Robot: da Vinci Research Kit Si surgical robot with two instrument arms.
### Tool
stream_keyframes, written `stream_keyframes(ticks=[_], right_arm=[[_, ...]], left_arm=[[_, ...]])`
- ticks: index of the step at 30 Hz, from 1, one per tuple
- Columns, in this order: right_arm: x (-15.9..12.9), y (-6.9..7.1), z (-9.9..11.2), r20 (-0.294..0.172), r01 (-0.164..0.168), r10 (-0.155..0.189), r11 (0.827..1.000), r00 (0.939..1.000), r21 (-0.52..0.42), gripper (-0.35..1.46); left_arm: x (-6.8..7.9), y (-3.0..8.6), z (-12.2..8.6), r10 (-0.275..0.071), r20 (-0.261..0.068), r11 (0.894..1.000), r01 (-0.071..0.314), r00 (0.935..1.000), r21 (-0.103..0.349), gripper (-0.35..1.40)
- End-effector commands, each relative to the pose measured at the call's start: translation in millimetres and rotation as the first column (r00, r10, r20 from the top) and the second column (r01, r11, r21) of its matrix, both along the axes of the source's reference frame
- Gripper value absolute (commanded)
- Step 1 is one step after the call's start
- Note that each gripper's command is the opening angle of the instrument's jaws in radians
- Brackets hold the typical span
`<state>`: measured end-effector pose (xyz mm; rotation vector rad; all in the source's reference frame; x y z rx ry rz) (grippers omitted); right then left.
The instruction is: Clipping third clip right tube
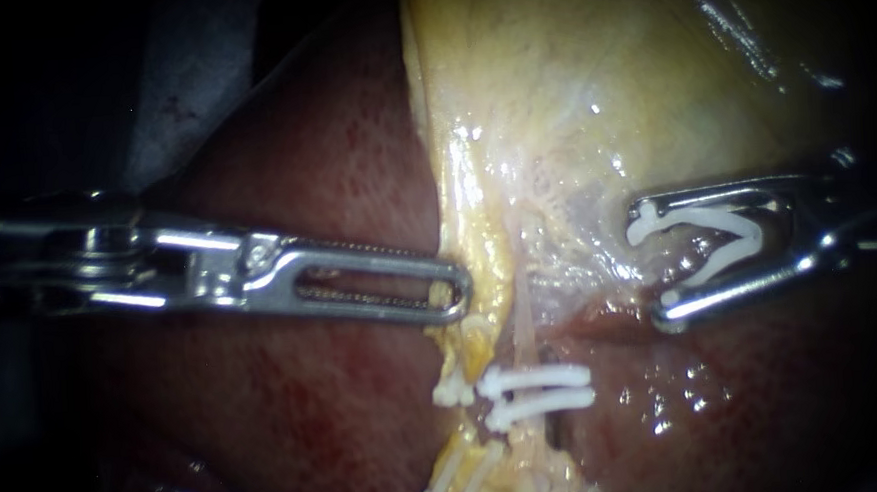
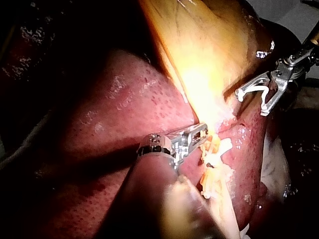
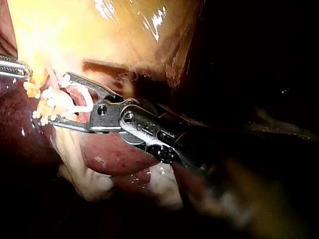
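Your left instrument (image 1: 453, 297) reaches in from the left, its pincer closed on the yellow tissue (image 1: 460, 225) just left of the right tube (image 1: 524, 317), probably to keep it taut and exposed. Nearer you, two clips (image 1: 541, 381) cross that tube. Your right instrument (image 1: 652, 263) sits to the tube's right, its pincer spread wide but holding the open clip (image 1: 719, 241) by both legs, not yet around the tube

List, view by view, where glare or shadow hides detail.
Endoscope view: wet glints on the gallbladder and liver; the clip held by my right instrument is well lit, while my left instrument sinks into shadow along its shaft. Left wrist view: glare bleaches the gallbladder beyond the left instrument. Right wrist view: same glare, and blackness behind the right instrument.
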<state>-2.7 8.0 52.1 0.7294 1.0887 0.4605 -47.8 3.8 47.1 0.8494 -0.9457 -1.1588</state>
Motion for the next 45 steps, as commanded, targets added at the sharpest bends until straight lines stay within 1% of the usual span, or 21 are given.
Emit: stream_keyframes(ticks=[1,6,9,11,13,16,18,20,24,28,32,37,41,45], right_arm=[[0.0,-0.1,0.0,0.000,0.000,0.000,1.000,1.0000,0.000,0.58],[0.2,-0.2,0.1,0.003,-0.005,0.005,1.000,1.0000,0.003,0.58],[0.2,-0.3,0.2,0.002,-0.002,0.002,1.000,1.0000,0.010,0.58],[0.3,-0.3,0.2,0.002,-0.002,0.002,1.000,1.0000,0.010,0.58],[0.4,-0.4,0.2,0.002,-0.002,0.002,1.000,1.0000,0.016,0.58],[0.7,-0.5,0.2,0.001,0.004,-0.004,0.999,1.0000,0.037,0.56],[1.1,-0.8,0.4,-0.003,0.015,-0.015,0.999,0.9999,0.046,0.55],[1.4,-1.2,0.6,-0.003,0.016,-0.016,0.999,0.9999,0.050,0.55],[2.1,-2.1,1.3,-0.003,0.020,-0.020,0.998,0.9998,0.062,0.55],[2.9,-2.9,1.9,-0.005,0.029,-0.029,0.997,0.9996,0.072,0.55],[3.7,-3.2,2.3,-0.004,0.029,-0.029,0.996,0.9996,0.082,0.55],[4.7,-3.7,2.7,-0.006,0.040,-0.040,0.994,0.9992,0.102,0.53],[5.7,-4.2,3.2,-0.003,0.039,-0.039,0.993,0.9992,0.116,0.53],[6.7,-4.8,3.8,-0.003,0.046,-0.046,0.991,0.9990,0.126,0.53]], left_arm=[[0.1,0.0,0.0,0.001,0.000,1.000,-0.001,1.0000,0.000,-0.35],[0.8,0.1,-0.6,0.003,0.005,1.000,-0.003,1.0000,0.009,-0.35],[1.7,0.3,-1.1,0.008,0.010,1.000,-0.009,0.9999,0.019,-0.35],[2.4,0.4,-1.5,0.003,0.009,1.000,-0.004,1.0000,0.023,-0.35],[3.0,0.6,-1.9,-0.001,0.007,1.000,0.001,1.0000,0.024,-0.35],[4.1,1.4,-3.0,-0.010,0.004,1.000,0.010,0.9999,0.025,-0.35],[4.9,1.9,-3.8,-0.020,0.007,0.999,0.020,0.9998,0.026,-0.35],[5.7,2.2,-4.5,-0.026,0.012,0.999,0.026,0.9996,0.028,-0.35],[6.7,2.4,-5.8,-0.037,0.017,0.999,0.037,0.9992,0.030,-0.35],[7.2,2.3,-6.8,-0.042,0.023,0.999,0.041,0.9989,0.033,-0.35],[7.2,2.2,-7.4,-0.045,0.025,0.998,0.044,0.9987,0.035,-0.35],[7.1,2.1,-7.5,-0.047,0.027,0.998,0.046,0.9985,0.034,-0.35],[7.2,2.1,-7.6,-0.047,0.027,0.998,0.046,0.9985,0.034,-0.35],[7.1,2.0,-7.7,-0.047,0.027,0.998,0.046,0.9985,0.034,-0.35]])
